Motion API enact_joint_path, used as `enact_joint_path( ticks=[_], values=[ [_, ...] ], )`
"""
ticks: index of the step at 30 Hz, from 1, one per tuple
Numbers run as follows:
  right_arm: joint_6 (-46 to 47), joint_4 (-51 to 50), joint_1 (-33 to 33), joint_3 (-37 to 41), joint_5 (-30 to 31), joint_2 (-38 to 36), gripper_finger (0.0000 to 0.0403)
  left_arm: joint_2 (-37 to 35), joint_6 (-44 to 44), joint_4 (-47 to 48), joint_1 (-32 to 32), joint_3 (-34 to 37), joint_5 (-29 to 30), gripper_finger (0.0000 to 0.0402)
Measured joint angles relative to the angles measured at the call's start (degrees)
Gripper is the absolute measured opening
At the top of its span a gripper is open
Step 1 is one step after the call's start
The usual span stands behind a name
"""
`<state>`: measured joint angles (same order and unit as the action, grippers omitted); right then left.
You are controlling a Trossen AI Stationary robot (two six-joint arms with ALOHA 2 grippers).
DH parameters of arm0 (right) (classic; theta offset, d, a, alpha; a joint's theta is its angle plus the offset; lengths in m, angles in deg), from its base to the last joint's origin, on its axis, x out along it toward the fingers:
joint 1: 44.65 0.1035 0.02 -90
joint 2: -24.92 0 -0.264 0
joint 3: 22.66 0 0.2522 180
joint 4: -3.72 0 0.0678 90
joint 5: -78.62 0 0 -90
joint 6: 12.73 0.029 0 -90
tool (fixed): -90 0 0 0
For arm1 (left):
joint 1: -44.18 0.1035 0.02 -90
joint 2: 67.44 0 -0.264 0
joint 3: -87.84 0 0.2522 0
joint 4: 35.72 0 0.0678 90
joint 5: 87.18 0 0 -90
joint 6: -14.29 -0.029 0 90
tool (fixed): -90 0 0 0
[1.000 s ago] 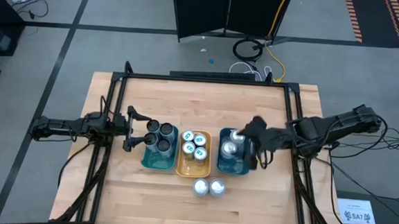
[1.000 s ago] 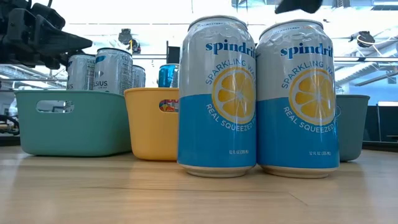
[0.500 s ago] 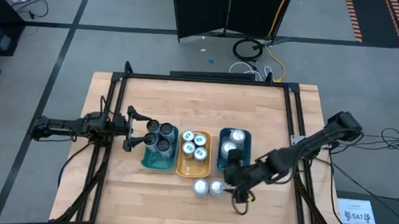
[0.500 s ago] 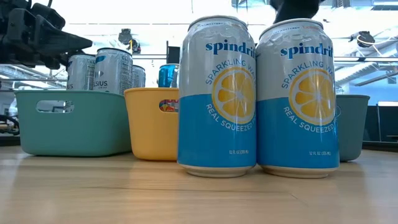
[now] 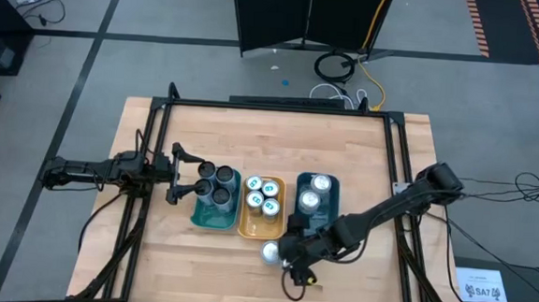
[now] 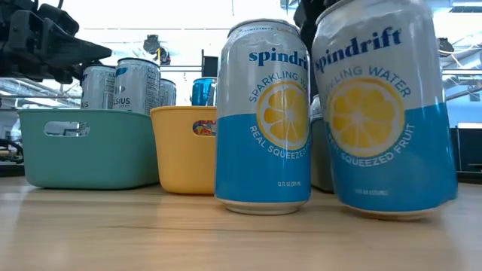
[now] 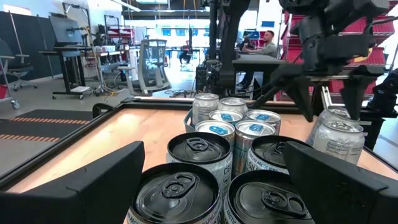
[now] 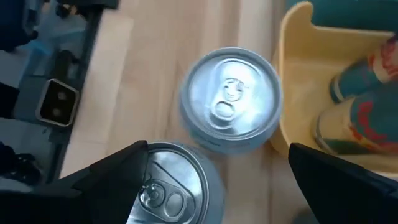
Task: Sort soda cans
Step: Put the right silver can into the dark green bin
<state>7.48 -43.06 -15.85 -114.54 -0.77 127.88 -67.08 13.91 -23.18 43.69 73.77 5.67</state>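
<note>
The right tool (image 5: 298, 256) is down over the front pair of soda cans on the worktop (image 5: 363, 157), at about six o'clock from the three trays. Its fingers (image 8: 99, 180) stand wide apart on either side of one silver-topped can (image 8: 171, 190); whether they touch it cannot be told. In the low view that can (image 6: 388, 113), a blue and white lemon one, leans off vertical. Its twin (image 6: 263, 117) stands upright just beside it, clear of the tool, next to the orange tray (image 5: 244, 226).

Outward from there, the orange tray holds cans with blue-green tabs (image 5: 262, 196). At three o'clock from it, the blue tray (image 5: 326, 229) holds two silver-topped cans (image 5: 313, 193). At nine o'clock from it, the teal tray (image 5: 200, 217) holds dark-topped cans (image 5: 213, 180).

The left tool (image 5: 176, 176) waits at nine o'clock of the teal tray, its fingers (image 7: 93, 180) spread wide at either side of the dark cans (image 7: 186, 186) and gripping nothing.

In the room beyond the worktop, a person (image 7: 267, 43) sits at a desk.
</note>
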Motion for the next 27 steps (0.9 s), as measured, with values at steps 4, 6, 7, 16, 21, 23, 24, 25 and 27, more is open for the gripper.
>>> enact_joint_path(
  ticks=[4,6,7,16,21,23,24,25,27],
  values=[
    [2.8,-3.3,-0.7,-2.3,0.0,1.0,0.0381,0.0,0.0,0.0,0.0,0.0,0.0,0.0391],
    [2.8,-4.9,-0.7,-2.8,1.5,0.7,0.0381,0.0,0.0,0.0,0.0,0.0,0.0,0.0391],
    [2.8,-4.9,-0.7,-3.2,2.5,0.0,0.0381,0.0,0.0,0.0,0.0,0.0,0.0,0.0391],
    [3.3,-10.3,-0.5,-5.9,4.2,-3.0,0.0381,0.0,0.0,0.0,0.0,0.0,0.0,0.0391],
    [5.0,-11.7,-0.2,-5.9,0.8,-3.9,0.0381,0.0,0.0,0.0,0.0,0.0,0.0,0.0391],
    [6.0,-13.4,0.3,-5.9,-1.7,-4.0,0.0381,0.0,0.0,0.0,0.0,0.0,0.1,0.0391],
    [6.3,-14.4,0.5,-5.9,-2.9,-3.9,0.0381,0.0,0.0,0.0,0.0,0.0,0.1,0.0391],
    [6.4,-15.4,0.9,-5.9,-3.6,-3.6,0.0381,0.0,0.0,0.0,0.0,0.0,0.1,0.0391],
    [6.2,-17.4,1.7,-5.9,-5.1,-2.4,0.0381,0.0,0.0,0.0,0.0,0.0,0.1,0.0391]
  ],
)
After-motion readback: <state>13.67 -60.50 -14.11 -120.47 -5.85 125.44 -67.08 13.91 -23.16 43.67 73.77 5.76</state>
